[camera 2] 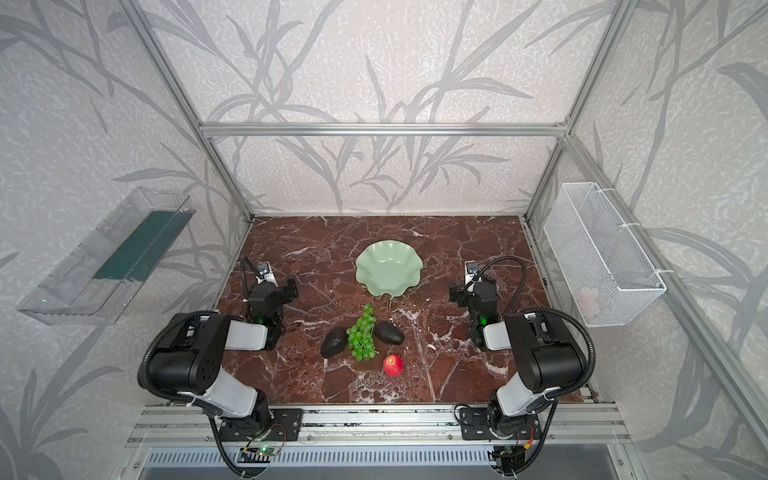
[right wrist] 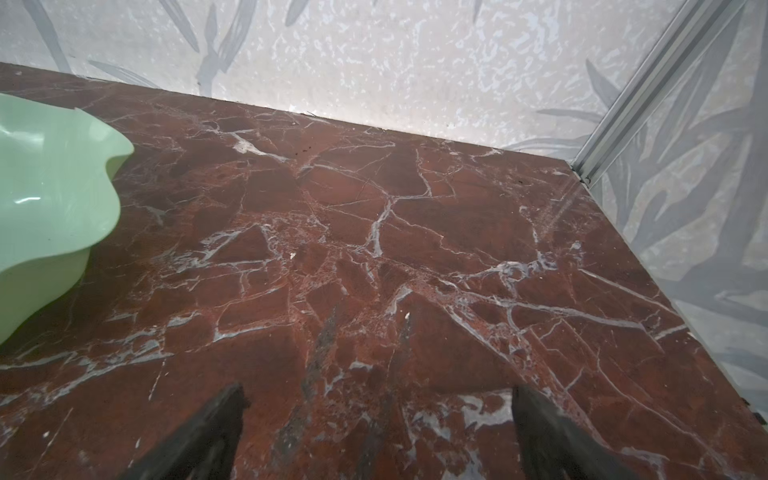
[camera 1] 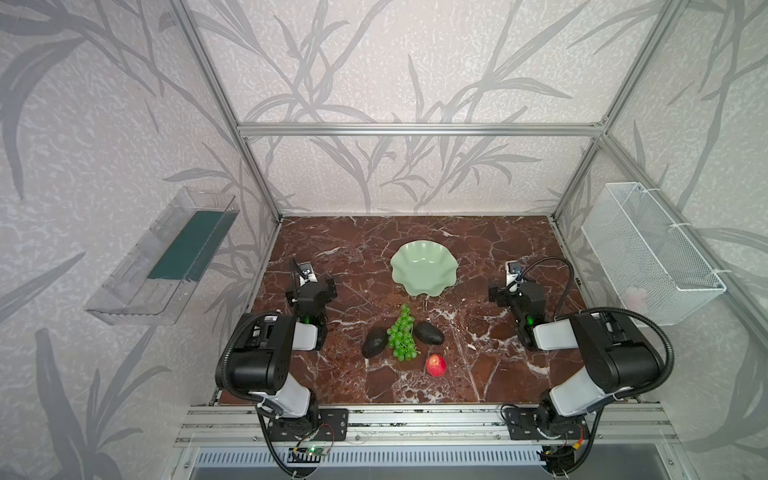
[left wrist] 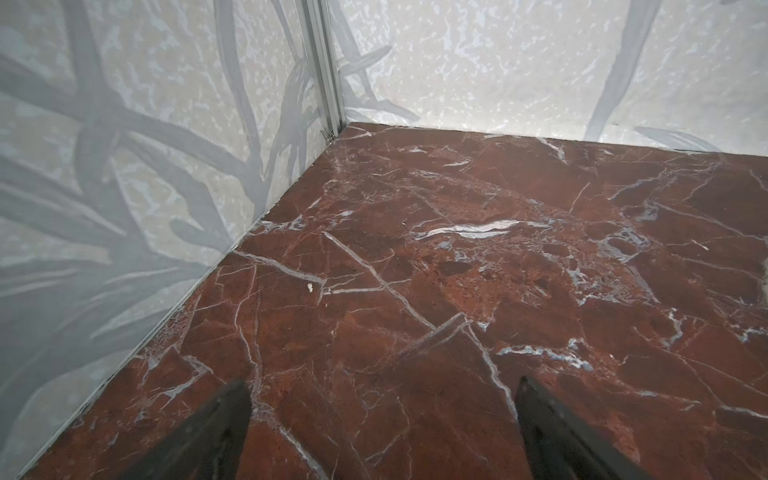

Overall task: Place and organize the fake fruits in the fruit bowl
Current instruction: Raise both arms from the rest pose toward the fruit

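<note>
Pale wallpaper with grey leafy branches lines an aluminium-framed booth (camera 1: 419,129), and its floor is a red-brown marble worktop (camera 1: 478,365) veined in white. A pale celadon-green, glossy fruit bowl (camera 1: 446,266) with a wavy scalloped rim sits toward the back of the worktop, near the middle. All four fruits lie on the marble in front of it, toward the robot. A bunch of grapes (camera 1: 401,338), bright green, lies lengthwise with its stem end pointing at the bowl. A dark blackish-green, egg-shaped avocado (camera 1: 375,342) lies just beside the bunch on the left-arm side, and a second avocado (camera 1: 430,333) of the same look lies on the right-arm side; whether either touches the grapes cannot be told. A small red, round apple-like fruit (camera 1: 436,365) sits alone, nearer the robot than the second avocado and apart from it. The left tool (left wrist: 384,386) hangs over bare marble near the worktop's left edge, its dark fingers spread wide with nothing between them. The right tool (right wrist: 377,390) is likewise spread wide and holds nothing, over bare marble beside the bowl, whose rim shows in the right wrist view. A clear plastic tray (camera 1: 166,266) is on the left wall and a white wire mesh basket (camera 1: 648,257) hangs on the right wall.
</note>
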Available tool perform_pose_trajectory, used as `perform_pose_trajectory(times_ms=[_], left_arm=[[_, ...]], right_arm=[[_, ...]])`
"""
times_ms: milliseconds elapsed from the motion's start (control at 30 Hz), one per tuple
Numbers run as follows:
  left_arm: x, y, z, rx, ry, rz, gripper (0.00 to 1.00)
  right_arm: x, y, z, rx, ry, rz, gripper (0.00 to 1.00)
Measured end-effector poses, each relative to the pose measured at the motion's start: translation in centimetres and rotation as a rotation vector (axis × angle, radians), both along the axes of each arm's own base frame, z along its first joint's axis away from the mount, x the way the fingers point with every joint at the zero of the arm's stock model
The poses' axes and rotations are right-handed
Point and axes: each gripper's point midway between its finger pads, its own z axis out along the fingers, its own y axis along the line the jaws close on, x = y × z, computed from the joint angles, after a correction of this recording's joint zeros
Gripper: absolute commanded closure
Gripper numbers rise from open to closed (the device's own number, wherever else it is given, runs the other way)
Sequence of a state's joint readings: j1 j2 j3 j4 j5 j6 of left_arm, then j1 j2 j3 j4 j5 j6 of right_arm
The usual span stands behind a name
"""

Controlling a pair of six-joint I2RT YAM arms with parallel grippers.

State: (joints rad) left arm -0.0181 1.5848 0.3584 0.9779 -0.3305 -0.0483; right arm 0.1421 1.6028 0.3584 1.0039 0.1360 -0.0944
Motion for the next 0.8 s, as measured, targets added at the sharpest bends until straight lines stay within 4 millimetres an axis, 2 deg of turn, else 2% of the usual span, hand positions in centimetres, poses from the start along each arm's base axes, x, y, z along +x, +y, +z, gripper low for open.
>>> perform_pose_trajectory(times_ms=[800], left_arm=[[0.12, -0.34, -0.03, -0.004, 0.001, -0.019, 0.01]], right_arm=[[-0.01, -0.02, -0.02, 0.0, 0.001, -0.001, 0.01]])
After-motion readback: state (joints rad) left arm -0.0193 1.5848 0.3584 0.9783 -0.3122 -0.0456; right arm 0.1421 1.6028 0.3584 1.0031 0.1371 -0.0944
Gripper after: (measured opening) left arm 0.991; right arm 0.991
